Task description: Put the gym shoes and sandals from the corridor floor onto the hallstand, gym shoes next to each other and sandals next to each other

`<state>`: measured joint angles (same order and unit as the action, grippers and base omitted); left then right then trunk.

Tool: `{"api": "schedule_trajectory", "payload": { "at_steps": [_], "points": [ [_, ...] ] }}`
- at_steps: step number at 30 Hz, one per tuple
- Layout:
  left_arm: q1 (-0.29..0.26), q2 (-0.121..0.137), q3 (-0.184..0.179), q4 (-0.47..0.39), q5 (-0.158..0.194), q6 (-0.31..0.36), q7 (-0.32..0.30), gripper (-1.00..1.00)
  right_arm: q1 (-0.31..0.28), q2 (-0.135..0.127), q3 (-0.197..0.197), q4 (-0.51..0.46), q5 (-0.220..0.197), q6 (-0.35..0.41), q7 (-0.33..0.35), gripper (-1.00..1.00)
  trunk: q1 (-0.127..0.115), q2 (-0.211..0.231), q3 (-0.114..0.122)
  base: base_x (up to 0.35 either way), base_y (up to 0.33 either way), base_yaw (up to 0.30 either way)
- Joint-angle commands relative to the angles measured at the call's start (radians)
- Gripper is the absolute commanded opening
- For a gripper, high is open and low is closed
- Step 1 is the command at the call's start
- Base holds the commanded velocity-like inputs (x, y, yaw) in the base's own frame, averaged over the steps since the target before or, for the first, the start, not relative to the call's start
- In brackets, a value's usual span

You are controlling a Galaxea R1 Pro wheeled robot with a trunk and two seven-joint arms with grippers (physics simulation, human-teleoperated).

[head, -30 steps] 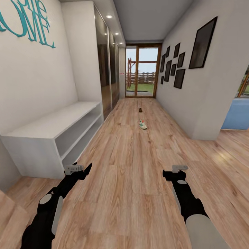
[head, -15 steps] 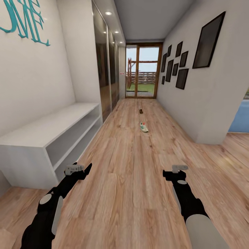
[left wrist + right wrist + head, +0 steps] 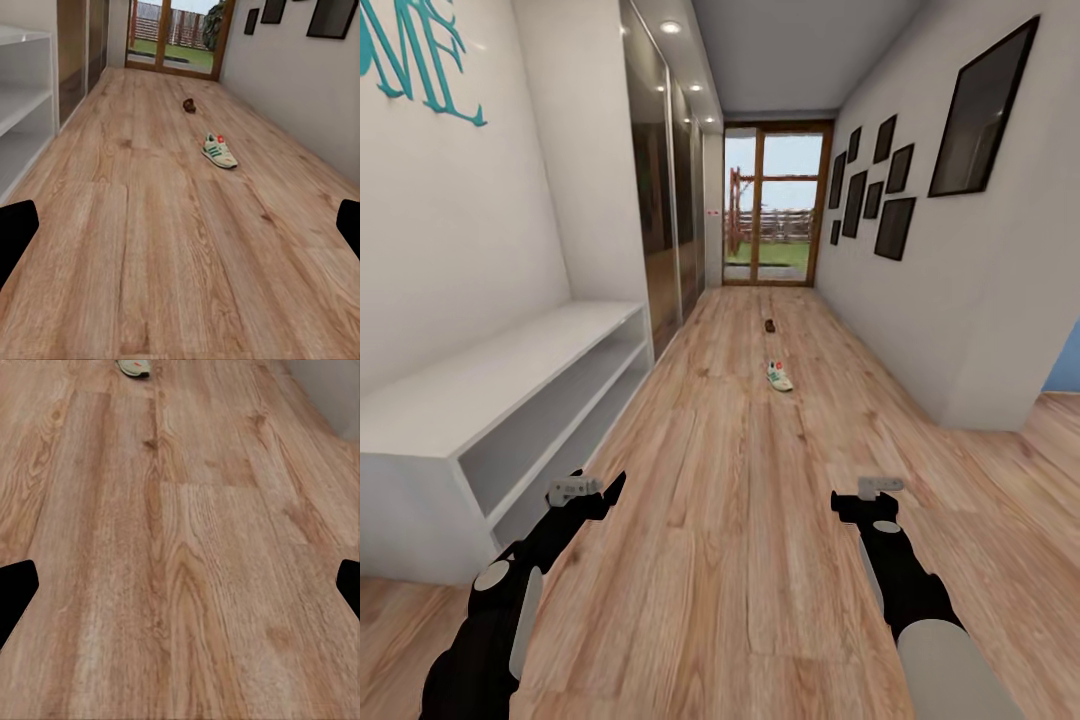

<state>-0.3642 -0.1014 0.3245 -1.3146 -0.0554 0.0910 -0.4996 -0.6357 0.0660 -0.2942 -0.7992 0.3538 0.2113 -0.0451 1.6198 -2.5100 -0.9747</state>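
The robot had rolled further down the corridor, both tools [image 3: 588,490] [image 3: 868,491] spread and empty, nearing the white green-striped sneaker [image 3: 779,377] and dark brown sandal [image 3: 769,325] far ahead on the wood-plank floor [image 3: 720,560], the low white rack [image 3: 510,400] at left.

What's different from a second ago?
The view has moved forward along the corridor: the hallstand sits nearer and larger, the teal wall lettering slid off left. Nothing was grabbed. Both grippers, left and right, hang open as before; the gym shoe lies on the floor.
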Motion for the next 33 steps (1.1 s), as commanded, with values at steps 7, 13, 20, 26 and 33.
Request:
{"api": "schedule_trajectory", "payload": {
  "at_steps": [7, 13, 20, 26, 33],
  "points": [
    [-0.001, -0.001, 0.004, -0.002, -0.006, 0.006, -0.008, 1.00, 0.000, 0.000, -0.002, -0.001, 0.008, 0.005, 0.001, 1.00, 0.000, 0.000, -0.001, 0.349, 0.000, 0.000],
    [-0.001, -0.001, 0.004, -0.002, -0.006, 0.006, -0.008, 1.00, 0.000, 0.000, -0.002, -0.002, 0.008, 0.005, 0.001, 1.00, 0.000, 0.000, -0.001, 0.349, 0.000, 0.000],
    [-0.001, -0.001, 0.004, -0.002, -0.006, 0.006, -0.008, 1.00, 0.000, 0.000, -0.003, -0.002, 0.008, 0.005, 0.001, 1.00, 0.000, 0.000, -0.001, 0.349, 0.000, 0.000],
    [-0.001, -0.001, 0.004, -0.002, -0.006, 0.006, -0.008, 1.00, -0.001, 0.000, -0.003, -0.002, 0.008, 0.005, 0.001, 1.00, 0.000, 0.000, -0.001, 0.349, 0.000, 0.000],
    [-0.001, -0.001, 0.004, -0.002, -0.006, 0.006, -0.008, 1.00, -0.001, 0.000, -0.003, -0.002, 0.008, 0.005, 0.001, 1.00, 0.000, 0.000, -0.001, 0.349, 0.000, 0.000]
  ]
}}
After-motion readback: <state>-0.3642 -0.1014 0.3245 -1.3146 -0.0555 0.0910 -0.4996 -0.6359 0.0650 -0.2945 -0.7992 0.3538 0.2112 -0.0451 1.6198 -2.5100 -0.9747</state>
